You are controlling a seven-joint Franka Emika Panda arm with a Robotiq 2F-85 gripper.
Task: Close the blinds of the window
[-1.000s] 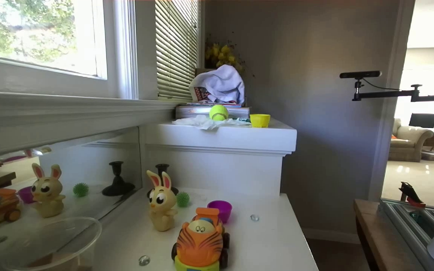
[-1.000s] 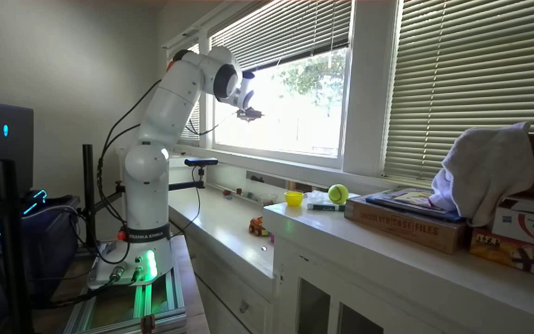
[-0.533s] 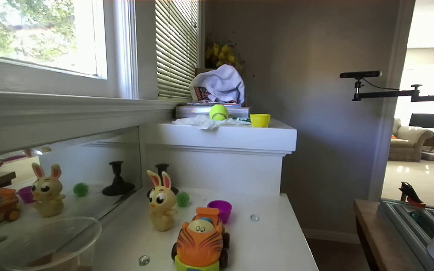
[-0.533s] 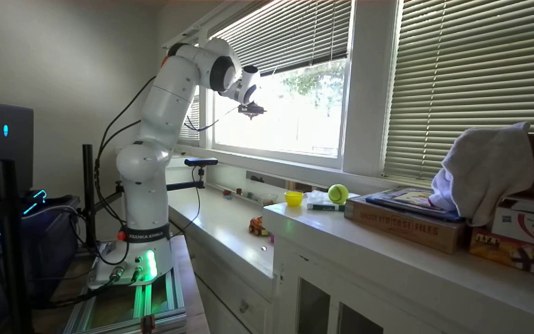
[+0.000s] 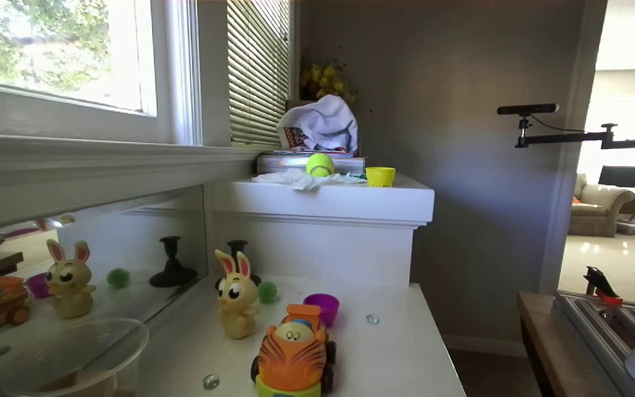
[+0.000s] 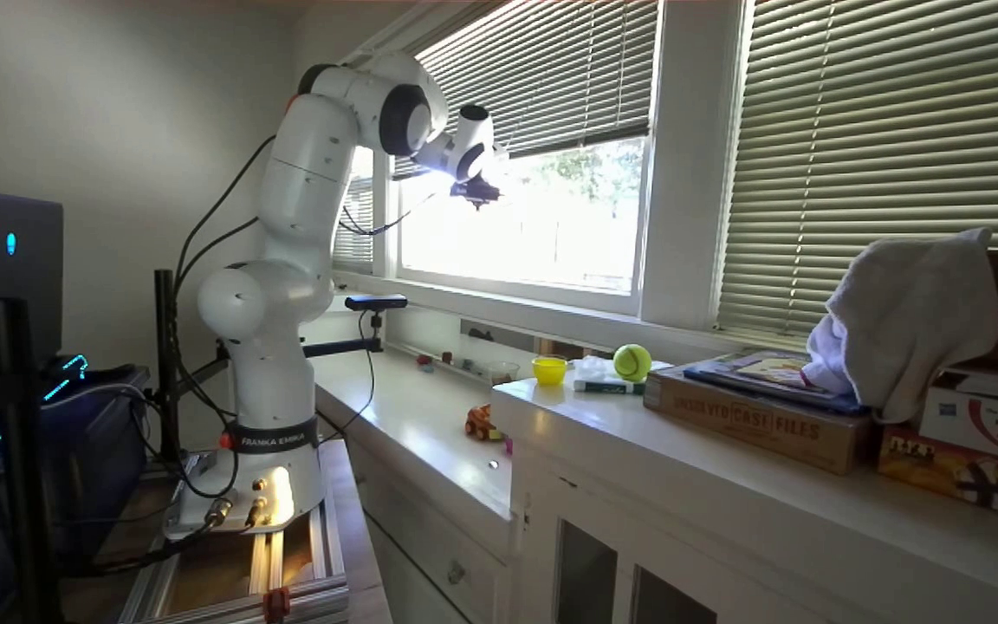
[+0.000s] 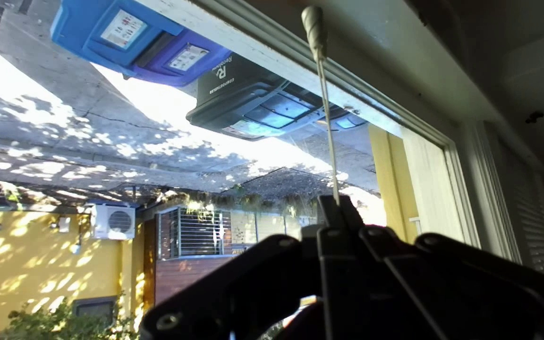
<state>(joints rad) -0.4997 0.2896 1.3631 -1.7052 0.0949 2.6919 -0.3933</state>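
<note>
1 tasselled cord (image 7: pixel 329 127) fast in the end effector (image 7: pixel 339 207)

Grey, horizontally slatted blinds (image 6: pixel 568 82), partway down a wide, white-framed window (image 6: pixel 564 230), bright below their lower edge.

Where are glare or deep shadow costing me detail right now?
Wrist view: the gripper is mostly a dark silhouette, patches of sunlit pavement burn out white, the cord reads clearly; in an exterior view, glare bleaches most of the window below the blinds; in both exterior views, the trees are partly washed out.
</note>
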